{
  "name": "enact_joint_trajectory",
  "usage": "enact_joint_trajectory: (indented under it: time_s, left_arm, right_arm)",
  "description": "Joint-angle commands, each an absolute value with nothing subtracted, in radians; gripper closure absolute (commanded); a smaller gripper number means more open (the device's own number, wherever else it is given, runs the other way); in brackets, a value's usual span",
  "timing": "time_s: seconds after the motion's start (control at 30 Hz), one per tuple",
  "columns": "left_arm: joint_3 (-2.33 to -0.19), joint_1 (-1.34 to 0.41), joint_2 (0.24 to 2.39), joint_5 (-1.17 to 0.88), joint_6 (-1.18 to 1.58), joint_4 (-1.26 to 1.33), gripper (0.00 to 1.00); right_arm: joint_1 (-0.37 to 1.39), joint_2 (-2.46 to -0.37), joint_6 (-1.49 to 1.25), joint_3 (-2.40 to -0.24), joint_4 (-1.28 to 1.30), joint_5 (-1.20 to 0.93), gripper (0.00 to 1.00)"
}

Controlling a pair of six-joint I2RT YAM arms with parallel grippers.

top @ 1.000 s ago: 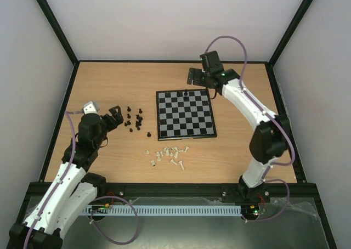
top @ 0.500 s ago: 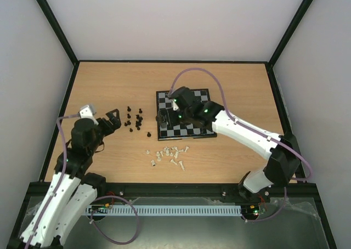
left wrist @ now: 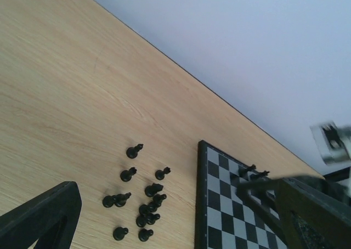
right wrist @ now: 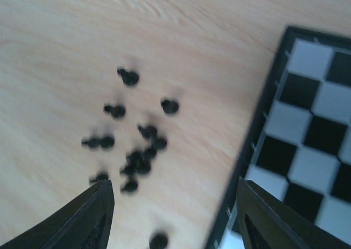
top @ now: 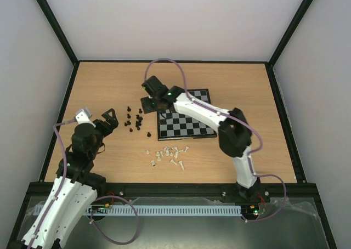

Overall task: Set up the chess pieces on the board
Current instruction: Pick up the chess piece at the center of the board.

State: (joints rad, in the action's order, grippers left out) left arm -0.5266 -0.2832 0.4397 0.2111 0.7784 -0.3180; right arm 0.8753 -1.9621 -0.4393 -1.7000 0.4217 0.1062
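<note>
A wooden table stands between pale walls. From above, the board lies mid-table, with the black pieces left of it and the white pieces toward the near edge. In the left wrist view, the left gripper is spread and empty. In the right wrist view, the right gripper is spread and empty above the blurred black pieces.

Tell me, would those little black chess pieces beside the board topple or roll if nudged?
Probably very light: the black pieces look tiny beside the open right pincer. Likely to tip and roll, being slim on small round bases. They crowd together on the table, so nudging one would probably scatter its neighbours.
</note>
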Motion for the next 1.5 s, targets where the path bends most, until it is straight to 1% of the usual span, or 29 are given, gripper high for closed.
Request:
enact_joint_trajectory:
  time_s: [0.0, 0.13, 0.27, 0.43, 0.7, 0.87, 1.17, 1.47]
  left_arm:
    - [-0.478, -0.285, 0.466, 0.266, 0.793, -0.216, 0.00]
    - [-0.457, -0.285, 0.499, 0.316, 0.794, -0.190, 0.01]
    - [-0.440, -0.283, 0.472, 0.343, 0.801, -0.192, 0.00]
    - [-0.414, -0.284, 0.428, 0.331, 0.818, -0.186, 0.00]
    - [-0.412, -0.284, 0.412, 0.333, 0.822, -0.197, 0.00]
    - [-0.417, -0.284, 0.397, 0.337, 0.825, -0.208, 0.00]
    - [-0.425, -0.284, 0.382, 0.337, 0.825, -0.216, 0.01]
    - [-0.424, -0.283, 0.382, 0.340, 0.822, -0.215, 0.00]
  right_arm:
    - [0.875, -2.163, -0.404, -1.979, 0.550, 0.139, 0.38]
    - [0.874, -2.354, -0.385, -2.242, 0.620, 0.083, 0.38]
    - [0.874, -2.447, -0.352, -2.349, 0.594, 0.007, 0.41]
    - [0.875, -2.493, -0.328, -2.359, 0.529, -0.043, 0.49]
    - [0.882, -2.557, -0.302, -2.367, 0.428, -0.067, 0.50]
    - [0.883, -2.586, -0.302, -2.378, 0.380, -0.056, 0.55]
    - [0.893, -2.624, -0.304, -2.380, 0.312, -0.012, 0.60]
    - [0.896, -2.658, -0.311, -2.402, 0.297, -0.013, 0.62]
